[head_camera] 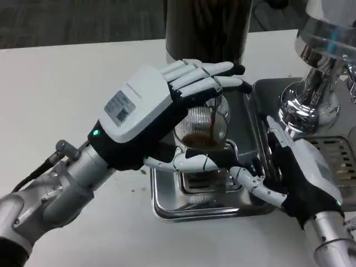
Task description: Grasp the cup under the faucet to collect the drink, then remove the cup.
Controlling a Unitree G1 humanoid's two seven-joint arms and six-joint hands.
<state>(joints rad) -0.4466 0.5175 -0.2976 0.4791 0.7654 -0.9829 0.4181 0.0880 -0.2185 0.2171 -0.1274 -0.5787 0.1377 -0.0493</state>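
Observation:
A ribbed clear glass cup [201, 127] stands in a steel drip tray [167, 208] under the faucet of a dark dispenser [207, 28]. A thin brown stream [214, 119] falls into it, and brown drink [199, 140] lies inside. My left hand [146, 111] is open at the cup: its thumb [186, 162] lies across the near side and its fingers [211, 75] reach over the far side, hiding the faucet. My right hand [297, 178] sits at the tray's right rim, its fingers [256, 184] spread and pointing toward the cup's base, holding nothing.
A chrome machine [311, 100] with a slotted grille [336, 153] stands at the right, close behind my right hand. The dark dispenser body fills the back centre. White table [67, 83] stretches to the left and front.

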